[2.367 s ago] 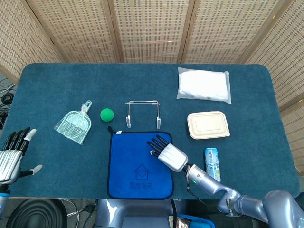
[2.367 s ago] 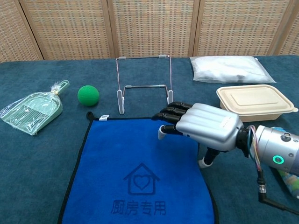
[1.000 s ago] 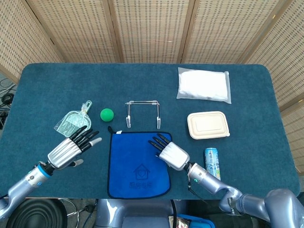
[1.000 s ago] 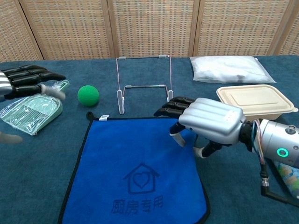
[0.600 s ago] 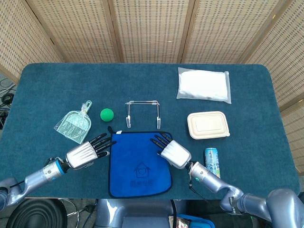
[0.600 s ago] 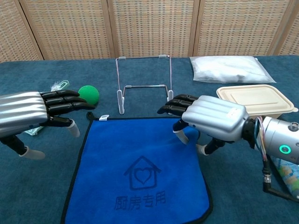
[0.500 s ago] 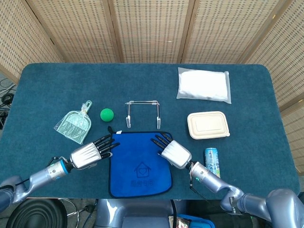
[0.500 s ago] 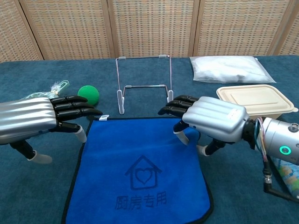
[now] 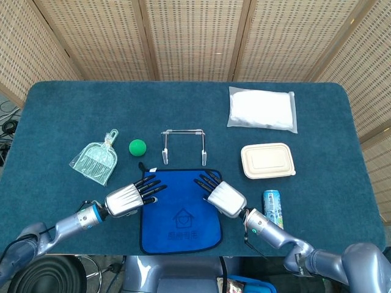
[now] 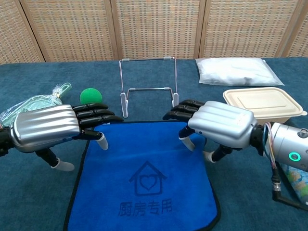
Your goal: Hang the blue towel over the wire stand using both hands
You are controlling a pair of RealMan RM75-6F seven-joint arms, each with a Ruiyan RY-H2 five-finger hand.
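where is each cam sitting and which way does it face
Head view: high above the table's near edge, looking steeply down at the whole table; both forearms and hands show at the bottom.
Chest view: low at the near edge, facing across the tabletop toward the wire stand; hands fill the foreground.
Shared: left hand, right hand, blue towel, stand, green ball.

Open cloth between towel and stand

At frame centre, bare table [image 9: 183, 110] lies around the stand [image 9: 183, 145]; the ball [image 9: 137, 146] crowds its left, the box [image 9: 267, 160] and can [image 9: 272, 209] hem the right.
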